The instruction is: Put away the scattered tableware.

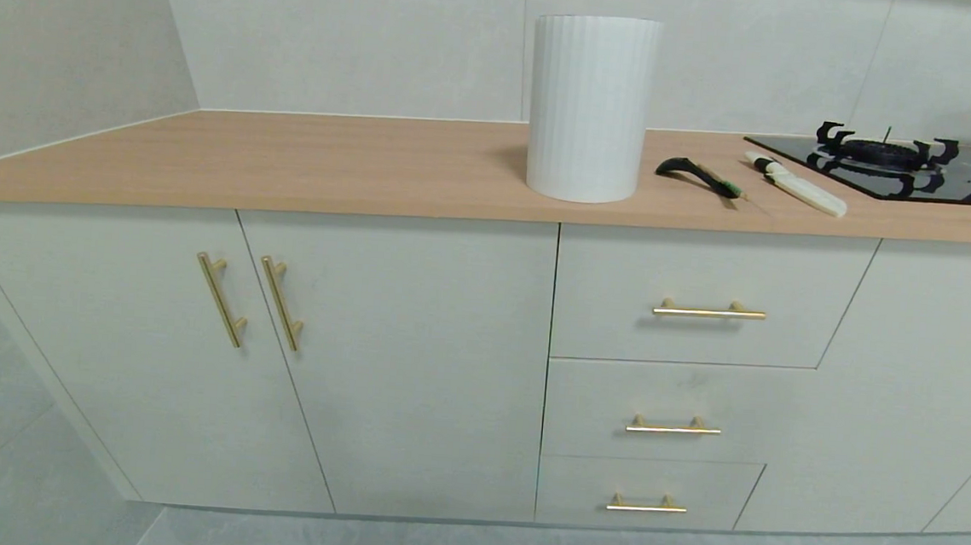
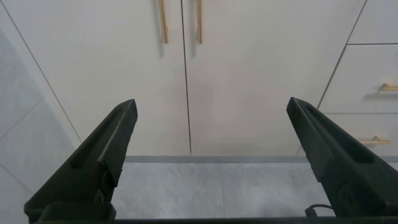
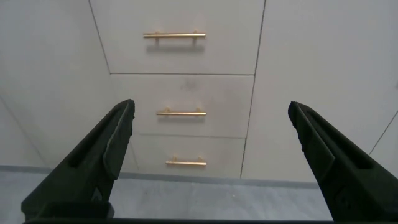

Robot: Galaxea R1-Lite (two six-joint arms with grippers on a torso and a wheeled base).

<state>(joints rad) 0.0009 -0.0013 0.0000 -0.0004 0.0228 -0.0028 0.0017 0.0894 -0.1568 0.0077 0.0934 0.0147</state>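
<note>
Approach stage, nothing picked up yet. The left gripper (image 2: 210,104) hangs low in front of the pale double cabinet doors (image 2: 249,74), its fingers (image 2: 106,149) spread wide with nothing between them. The right gripper (image 3: 210,106) is low too, facing the stack of three pale drawers with gold bar handles (image 3: 180,93), fingers (image 3: 102,152) likewise wide and empty. The tableware lies up on the light wooden countertop (image 1: 288,156), between the tall white ribbed cylindrical container (image 1: 587,109) and the black glass gas hob (image 1: 894,173). It is a slim black-handled utensil with a green tip (image 1: 702,176) near the container, plus a cream knife-like piece with a dark band (image 1: 797,186) just beside it, not touching. Exact kind of either tool: can't tell. Black-handled utensil: long axis runs roughly along the counter with a slight slant, curved black end toward the container, green tip toward the cream piece. Cream piece: long axis diagonal, banded end back by the hob's corner, plain end toward the front edge and the robot's right. Judgement: the first pick hasn't begun. The next move calls for raising an arm, probably the right, to counter height and closing across a thin handle lying flat. The drop-off is likely the container or a drawer.
</note>
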